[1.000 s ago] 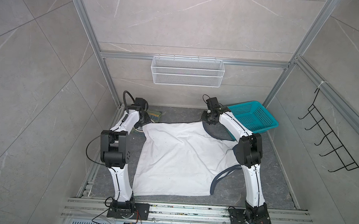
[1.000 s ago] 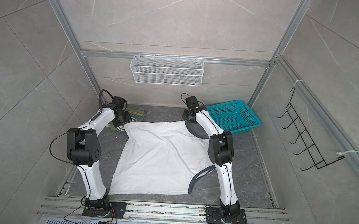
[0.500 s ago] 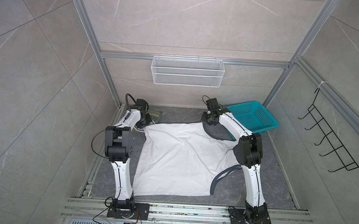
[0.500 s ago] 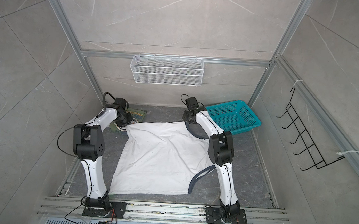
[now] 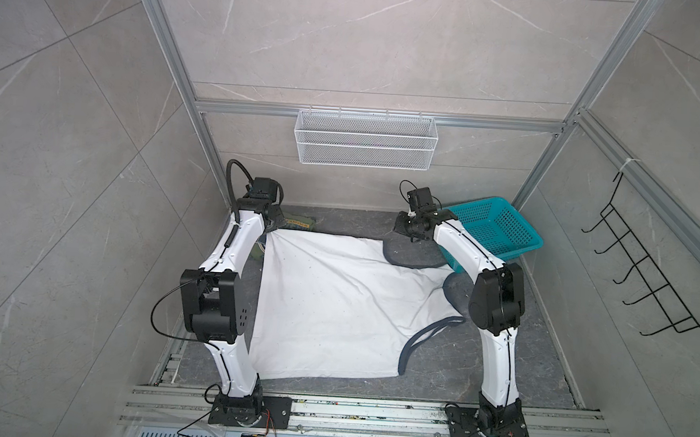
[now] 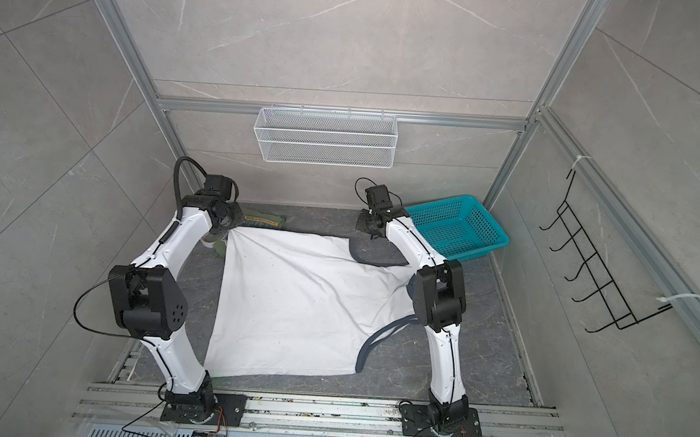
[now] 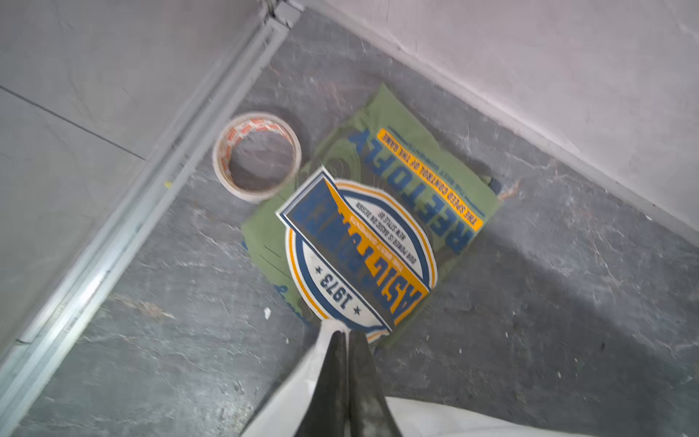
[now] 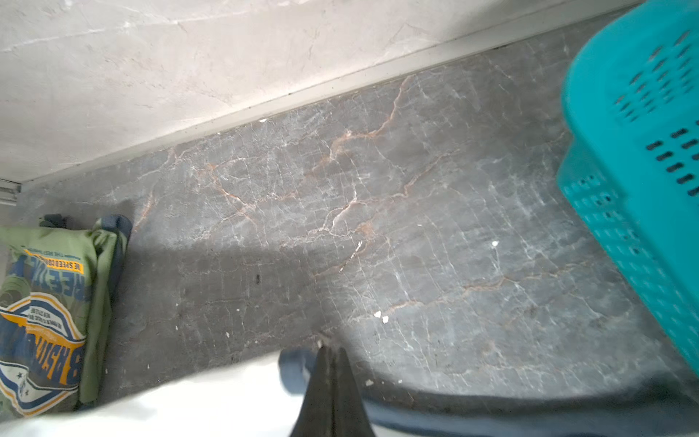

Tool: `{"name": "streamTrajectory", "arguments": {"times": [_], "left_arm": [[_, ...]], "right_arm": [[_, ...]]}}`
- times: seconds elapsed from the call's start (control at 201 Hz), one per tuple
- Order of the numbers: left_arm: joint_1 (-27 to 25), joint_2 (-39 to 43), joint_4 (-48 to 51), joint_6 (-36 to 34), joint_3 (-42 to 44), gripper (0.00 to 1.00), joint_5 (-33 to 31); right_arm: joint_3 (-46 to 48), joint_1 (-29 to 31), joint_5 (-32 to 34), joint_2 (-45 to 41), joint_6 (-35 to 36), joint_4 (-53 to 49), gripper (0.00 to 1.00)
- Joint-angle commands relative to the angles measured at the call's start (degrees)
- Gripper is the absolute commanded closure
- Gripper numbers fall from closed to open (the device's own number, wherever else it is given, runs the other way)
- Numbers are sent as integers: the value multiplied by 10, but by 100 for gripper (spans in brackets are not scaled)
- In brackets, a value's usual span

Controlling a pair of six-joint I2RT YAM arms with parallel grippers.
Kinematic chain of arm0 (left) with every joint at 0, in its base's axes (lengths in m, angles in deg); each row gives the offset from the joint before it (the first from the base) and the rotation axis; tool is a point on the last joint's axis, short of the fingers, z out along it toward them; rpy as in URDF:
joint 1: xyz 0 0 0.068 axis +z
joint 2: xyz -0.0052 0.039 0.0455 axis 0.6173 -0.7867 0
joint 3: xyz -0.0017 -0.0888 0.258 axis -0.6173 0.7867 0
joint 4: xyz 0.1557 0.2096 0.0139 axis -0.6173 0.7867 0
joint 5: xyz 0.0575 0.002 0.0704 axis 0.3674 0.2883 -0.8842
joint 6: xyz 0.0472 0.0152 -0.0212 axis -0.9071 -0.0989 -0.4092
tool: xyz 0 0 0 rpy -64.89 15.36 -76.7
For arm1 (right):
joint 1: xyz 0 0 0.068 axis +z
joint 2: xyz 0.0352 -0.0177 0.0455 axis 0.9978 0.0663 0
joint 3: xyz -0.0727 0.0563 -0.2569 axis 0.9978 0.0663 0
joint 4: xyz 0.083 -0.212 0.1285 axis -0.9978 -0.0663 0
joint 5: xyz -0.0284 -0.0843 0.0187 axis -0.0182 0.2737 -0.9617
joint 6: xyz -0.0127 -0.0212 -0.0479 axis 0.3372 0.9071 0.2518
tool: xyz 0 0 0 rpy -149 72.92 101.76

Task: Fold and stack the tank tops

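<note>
The white tank top (image 5: 335, 302) (image 6: 293, 299) lies spread plain side up on the dark floor, with its grey trim toward the right. At its far-left corner my left gripper (image 5: 272, 228) (image 7: 346, 333) is shut on the white cloth. A navy-yellow badge graphic (image 7: 359, 246) shows just past the fingertips. The olive green tank top (image 5: 298, 222) (image 7: 408, 151) (image 8: 102, 272) lies folded at the far left, partly under that badge. My right gripper (image 5: 397, 231) (image 8: 332, 350) is shut on the white top's grey-trimmed far strap.
A roll of tape (image 7: 257, 155) lies beside the green top near the left frame rail. The teal basket (image 5: 493, 232) (image 8: 643, 151) stands at the far right, close to my right arm. A white wire basket (image 5: 365, 139) and a black hook rack (image 5: 648, 279) hang on the walls.
My left gripper has shut on the white top's far-left corner, and the left arm's elbow has shifted. The right arm has risen a little.
</note>
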Motion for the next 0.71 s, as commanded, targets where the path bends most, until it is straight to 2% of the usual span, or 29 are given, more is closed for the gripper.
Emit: {"name": "streamTrajectory", "arguments": {"times": [0.0, 0.109, 0.174, 0.259, 0.338, 0.503, 0.702], "left_arm": [[-1, -38, 24, -27, -11, 93, -16], [-1, -72, 43, -22, -18, 91, 0], [-2, -83, 55, -13, -17, 90, -4], [0, -88, 66, -2, -13, 89, -21], [3, -85, 60, 5, -4, 88, -21], [10, -83, 54, 8, 1, 85, -13], [26, -81, 45, 13, 6, 84, 9]], "right_arm": [[-24, 2, -12, 18, 1, 4, 100], [-40, 2, -18, 38, 2, -9, 100], [-49, 2, -43, 51, 5, -14, 100], [-72, 7, -86, 78, 8, -25, 73], [-116, 14, -96, 118, 11, -55, 65], [-189, 22, -133, 187, 4, -82, 63], [-252, 31, -134, 255, 6, -103, 67]]}}
